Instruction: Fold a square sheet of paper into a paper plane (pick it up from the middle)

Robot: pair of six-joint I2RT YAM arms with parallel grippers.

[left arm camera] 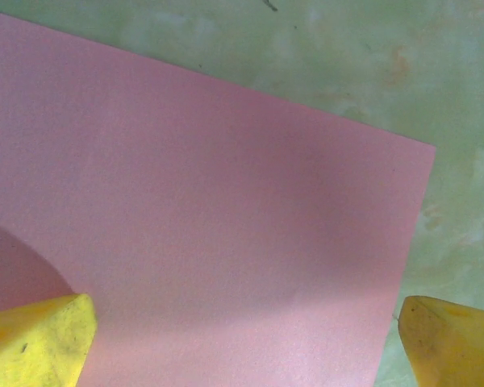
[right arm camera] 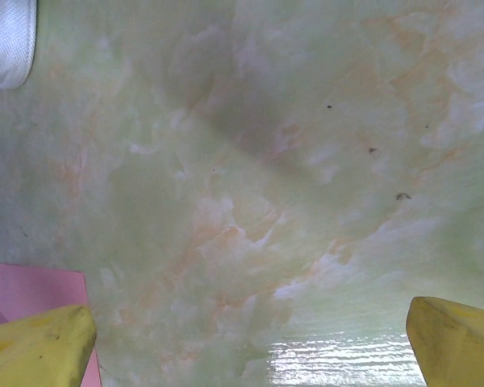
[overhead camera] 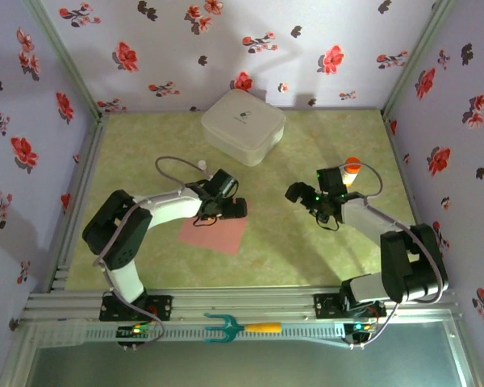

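The table, a green marbled surface, carries everything noted here. The white rounded box sits closed at the middle of the far edge, well apart from the work. The left gripper hangs over the left half of the table, nearer the near edge than the far one, jaws spread wide and holding nothing. The right gripper hovers right of centre over bare table, jaws equally wide and empty. The square sheet of paper lies flat and unfolded beneath the left gripper, with no crease visible. In the left wrist view one yellow fingertip stands above the paper, while the other lies just beyond the sheet's edge over the table, so the jaws straddle an edge and not the middle. An orange-capped bottle stands upright just behind the right gripper, toward the right edge. Risks, in my judgement: closing from this position would catch the sheet at its margin, contrary to the instruction. Because the paper is thin and lies flush, the fingertips may slide over it, push it askew or crumple it. A backward swing of the right arm could topple the bottle.
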